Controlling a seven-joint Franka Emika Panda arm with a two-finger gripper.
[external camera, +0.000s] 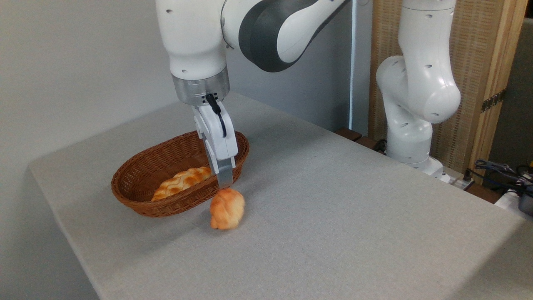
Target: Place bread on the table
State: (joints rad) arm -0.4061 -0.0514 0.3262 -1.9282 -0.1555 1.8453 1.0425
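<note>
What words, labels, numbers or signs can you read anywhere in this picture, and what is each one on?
None can be read.
The white robot arm and the gripper show no legible label or brand.
The bread, the loaf, the wicker basket and the table carry no text.
The gear at the right edge is too small to tell.
</note>
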